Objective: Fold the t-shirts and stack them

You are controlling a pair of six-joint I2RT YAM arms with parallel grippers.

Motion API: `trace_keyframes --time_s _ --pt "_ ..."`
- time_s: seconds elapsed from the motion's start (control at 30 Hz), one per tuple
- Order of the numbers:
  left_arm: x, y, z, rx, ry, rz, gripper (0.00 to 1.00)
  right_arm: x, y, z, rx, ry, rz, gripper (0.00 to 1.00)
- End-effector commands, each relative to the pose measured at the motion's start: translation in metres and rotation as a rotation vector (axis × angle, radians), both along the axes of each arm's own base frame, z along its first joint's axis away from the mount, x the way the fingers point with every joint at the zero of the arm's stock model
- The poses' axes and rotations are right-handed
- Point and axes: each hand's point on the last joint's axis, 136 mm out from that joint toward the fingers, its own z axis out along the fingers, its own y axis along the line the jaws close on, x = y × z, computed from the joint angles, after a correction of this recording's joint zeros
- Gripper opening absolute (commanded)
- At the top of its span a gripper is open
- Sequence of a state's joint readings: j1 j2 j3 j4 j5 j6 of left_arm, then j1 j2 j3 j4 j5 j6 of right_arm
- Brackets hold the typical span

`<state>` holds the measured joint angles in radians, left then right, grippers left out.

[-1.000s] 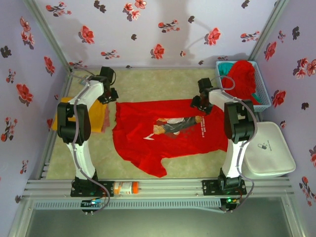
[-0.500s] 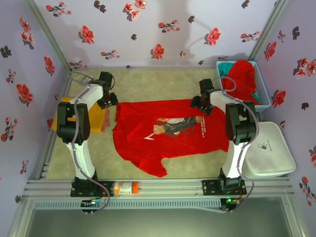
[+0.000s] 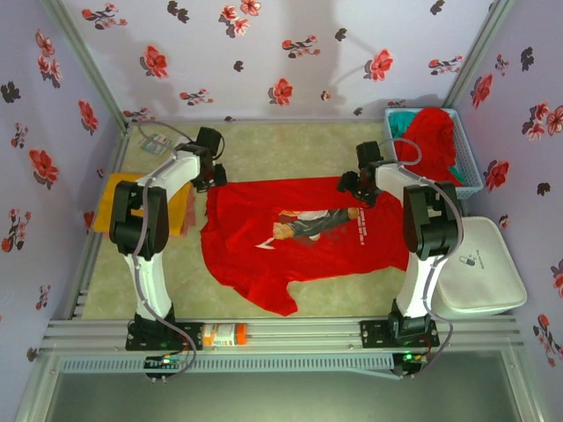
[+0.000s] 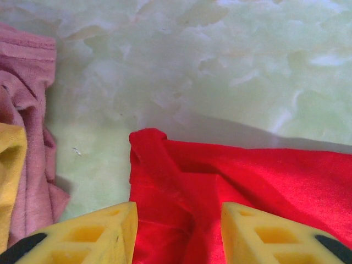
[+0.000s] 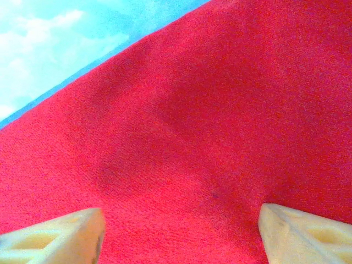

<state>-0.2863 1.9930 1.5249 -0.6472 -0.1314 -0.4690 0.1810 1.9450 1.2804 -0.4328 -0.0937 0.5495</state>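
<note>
The left jaws and right jaws stand open over the 11 and 1 o'clock corners of the red shirt (image 3: 334,255), seemingly readying a fold.

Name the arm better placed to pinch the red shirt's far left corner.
Left. The left gripper hangs open over that bunched corner of the red shirt, cloth showing between its fingers. The right gripper is at the shirt's opposite far corner.

Matt red cloth t-shirt (image 3: 246,246) — plastic mesh basket (image 3: 471,163)
</note>
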Motion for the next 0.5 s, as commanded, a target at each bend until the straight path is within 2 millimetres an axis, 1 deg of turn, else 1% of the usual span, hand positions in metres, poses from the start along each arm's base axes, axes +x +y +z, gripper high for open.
trace_keyframes --time_s 0.0,0.1,0.17,0.23,0.27,0.33,0.47 --pt "0.003 0.008 0.019 0.029 -0.047 0.025 0.4 -0.008 0.001 0.001 0.019 0.013 0.015 0.74" --pt "0.004 0.005 0.042 0.012 -0.116 0.021 0.41 -0.008 0.0 0.0 0.014 0.016 0.017 0.74" --pt "0.003 0.005 0.045 0.009 -0.117 0.022 0.45 -0.008 0.0 -0.001 0.016 0.019 0.016 0.74" --pt "0.0 0.004 0.039 0.014 -0.075 0.013 0.46 -0.008 0.001 -0.001 0.018 0.019 0.018 0.74" --pt "-0.002 0.002 0.033 0.014 -0.044 0.005 0.46 -0.007 0.001 -0.001 0.019 0.018 0.019 0.74" --pt "-0.006 0.001 0.02 0.012 0.004 -0.002 0.44 -0.006 0.001 -0.001 0.019 0.019 0.02 0.74" --pt "-0.01 -0.004 0.004 0.006 0.03 -0.015 0.38 -0.006 0.0 -0.001 0.01 0.023 0.019 0.74"
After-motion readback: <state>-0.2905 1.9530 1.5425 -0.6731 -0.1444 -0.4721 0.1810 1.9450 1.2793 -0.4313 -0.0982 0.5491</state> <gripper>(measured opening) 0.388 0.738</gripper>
